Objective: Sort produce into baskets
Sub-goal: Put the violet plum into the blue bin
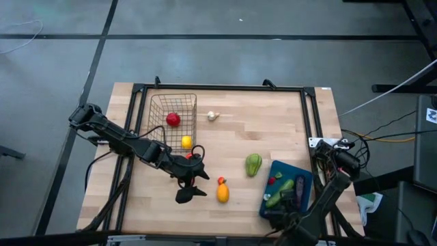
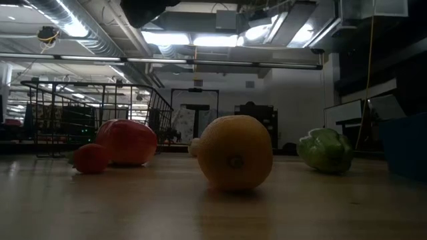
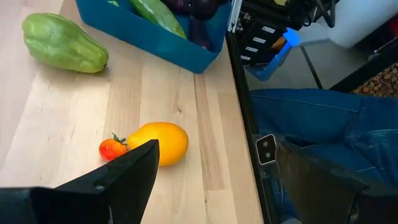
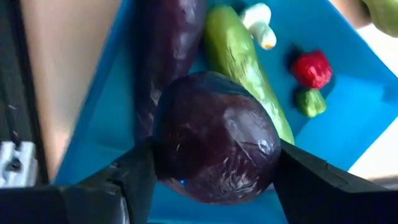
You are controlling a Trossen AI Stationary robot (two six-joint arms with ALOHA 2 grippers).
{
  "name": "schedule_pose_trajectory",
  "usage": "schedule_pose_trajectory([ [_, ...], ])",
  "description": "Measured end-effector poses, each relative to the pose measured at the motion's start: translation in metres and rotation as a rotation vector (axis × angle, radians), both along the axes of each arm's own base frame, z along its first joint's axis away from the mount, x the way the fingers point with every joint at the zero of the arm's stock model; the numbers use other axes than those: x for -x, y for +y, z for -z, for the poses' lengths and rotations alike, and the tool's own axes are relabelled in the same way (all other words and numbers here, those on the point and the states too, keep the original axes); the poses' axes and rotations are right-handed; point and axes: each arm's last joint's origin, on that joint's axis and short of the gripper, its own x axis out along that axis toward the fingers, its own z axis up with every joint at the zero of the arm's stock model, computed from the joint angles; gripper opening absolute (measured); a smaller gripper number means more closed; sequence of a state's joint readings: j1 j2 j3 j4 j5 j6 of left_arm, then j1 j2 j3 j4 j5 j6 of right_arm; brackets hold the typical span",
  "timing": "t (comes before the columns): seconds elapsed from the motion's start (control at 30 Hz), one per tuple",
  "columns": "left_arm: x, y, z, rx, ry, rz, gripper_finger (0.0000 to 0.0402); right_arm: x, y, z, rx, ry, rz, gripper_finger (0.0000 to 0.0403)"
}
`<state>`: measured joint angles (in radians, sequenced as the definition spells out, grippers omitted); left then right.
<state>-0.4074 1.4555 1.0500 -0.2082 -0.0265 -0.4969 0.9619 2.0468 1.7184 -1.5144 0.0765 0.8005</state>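
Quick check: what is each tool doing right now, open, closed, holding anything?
Left tool: open, empty, above the table near the yellow lemon.
Right tool: closed on a dark purple eggplant, over the teal tray.

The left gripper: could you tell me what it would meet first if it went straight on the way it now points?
Most likely the yellow lemon with the small red tomato beside it, just ahead of the open left gripper; depth is uncertain, so it might pass over them.

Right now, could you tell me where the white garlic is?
In the high view, the garlic lies on the bare table just right of the wire basket, far from both grippers.
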Motion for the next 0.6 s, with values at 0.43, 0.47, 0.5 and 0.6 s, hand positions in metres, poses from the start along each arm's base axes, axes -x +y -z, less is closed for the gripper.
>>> schedule_pose_trajectory([
  [0.43,0.023,-0.007,0.019,-0.064,0.27,-0.033,0.0318,-0.001,0.002,0.0,-0.02,-0.013,-0.001,0.0274],
  [0.47,0.025,-0.008,0.021,-0.077,0.288,-0.045,0.0318,-0.001,0.002,0.001,-0.02,-0.014,-0.001,0.0282],
  [0.5,0.027,-0.008,0.022,-0.088,0.299,-0.059,0.0318,-0.001,0.002,0.001,-0.02,-0.014,-0.001,0.0292],
  [0.6,0.033,-0.011,0.03,-0.1,0.323,-0.09,0.0318,-0.001,0.002,0.001,-0.02,-0.014,-0.001,0.0328],
])
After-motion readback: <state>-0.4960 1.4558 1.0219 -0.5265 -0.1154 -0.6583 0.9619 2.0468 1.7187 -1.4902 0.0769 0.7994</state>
